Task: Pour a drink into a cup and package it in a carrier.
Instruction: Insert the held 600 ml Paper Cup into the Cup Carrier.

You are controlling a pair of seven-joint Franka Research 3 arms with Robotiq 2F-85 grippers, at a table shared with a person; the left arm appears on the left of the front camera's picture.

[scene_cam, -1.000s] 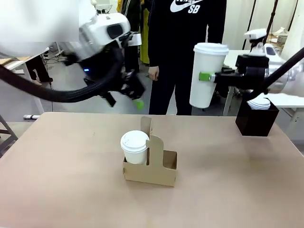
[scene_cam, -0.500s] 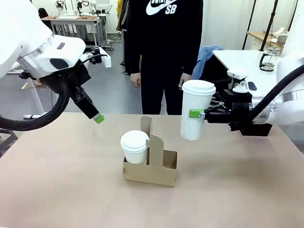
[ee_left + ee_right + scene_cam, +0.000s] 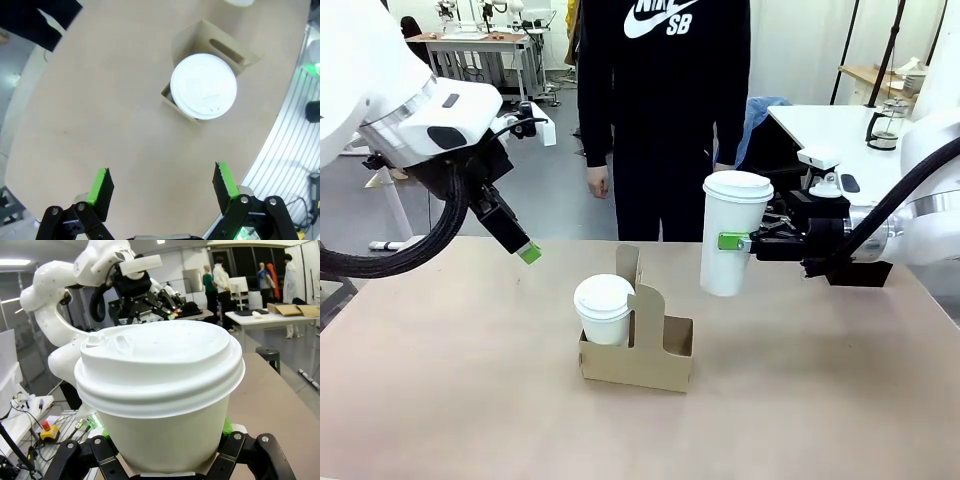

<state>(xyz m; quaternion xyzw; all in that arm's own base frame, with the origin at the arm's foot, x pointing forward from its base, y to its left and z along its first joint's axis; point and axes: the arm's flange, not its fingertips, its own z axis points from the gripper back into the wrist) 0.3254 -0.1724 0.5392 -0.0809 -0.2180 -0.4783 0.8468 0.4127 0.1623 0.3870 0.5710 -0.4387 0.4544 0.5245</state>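
A tall white cup with a white lid hangs upright over the table, and my right gripper is shut on its side; in the right wrist view the cup sits between that gripper's green pads. It hangs up and to the right of the brown cardboard carrier. A second lidded white cup stands in the carrier's left slot, also seen from above as the cup in the carrier. My left gripper hovers open at the left, its jaws wide with nothing between. The drink is out of view.
A person in a black hoodie stands at the far edge, one hand hanging down. A black box sits behind my right arm. A glass jug stands on a white table at the back right.
Over the second, my right gripper carried the cup down and left towards the carrier, and my left arm swung back to the left. Both have barely moved in the last half second.
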